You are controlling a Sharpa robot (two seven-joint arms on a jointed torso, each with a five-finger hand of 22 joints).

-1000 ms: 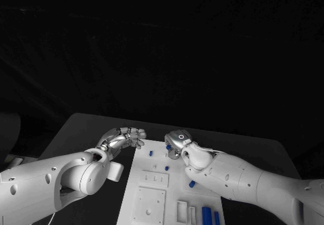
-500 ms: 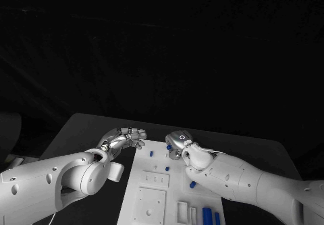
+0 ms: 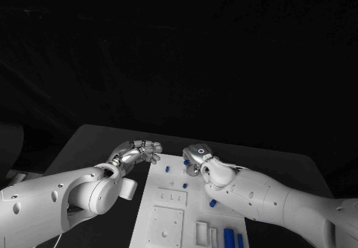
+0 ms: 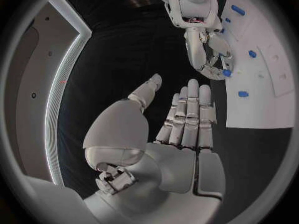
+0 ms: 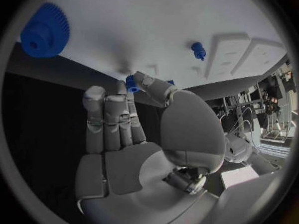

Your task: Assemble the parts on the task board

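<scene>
Head view: the white task board (image 3: 179,206) lies on the black desk (image 3: 89,144), its long axis running away from the robot, so that both arms can reach it from either side. The right hand (image 3: 197,160) is lowered over the far end of the board. In the right wrist view its fingers (image 5: 112,114) lie close together and its thumb meets a fingertip on a small blue part (image 5: 131,83), which it pinches just at the board's edge; the left wrist view shows the same blue piece at that hand's fingertips. The pinch grip probably suits a piece this small and leaves it free to be seated in a socket.

The left hand (image 3: 138,153) hovers beside the board's far left corner, over the desk. In the left wrist view its fingers (image 4: 190,114) are straight and side by side, thumb apart, holding nothing; it appears to wait clear of the working area.

Other blue parts rest on the board: a gear (image 5: 45,32), a short peg (image 5: 198,50), and longer pieces (image 3: 229,238) in recesses at the near end. Assembly seems at an early stage.
</scene>
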